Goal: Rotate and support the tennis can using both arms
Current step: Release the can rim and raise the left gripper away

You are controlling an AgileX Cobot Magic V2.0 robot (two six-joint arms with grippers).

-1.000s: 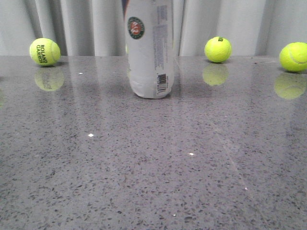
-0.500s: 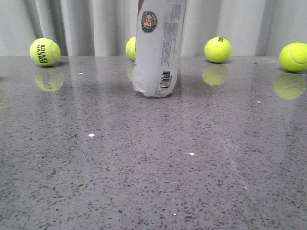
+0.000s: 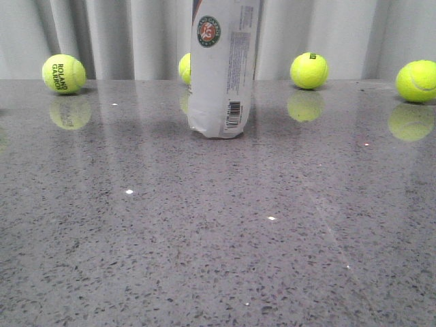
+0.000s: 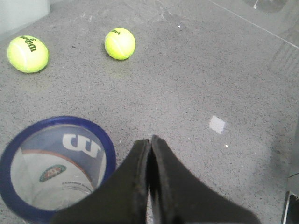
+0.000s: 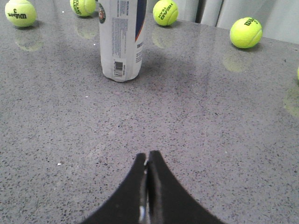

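The tennis can stands nearly upright on the grey table at the back centre, its round green logo and barcode facing me and its top cut off by the frame. In the left wrist view I look down on its navy rim, with my left gripper shut and empty just beside the rim, above the table. In the right wrist view the can stands well ahead of my right gripper, which is shut, empty and low over the table. Neither gripper shows in the front view.
Yellow-green tennis balls lie along the back of the table: one at far left, one behind the can, one right of it and one at far right. Grey curtains hang behind.
The can moved to the right over the last second and tipped from a leftward lean to a slight rightward one; in the last half second it shifted back a little to the left.
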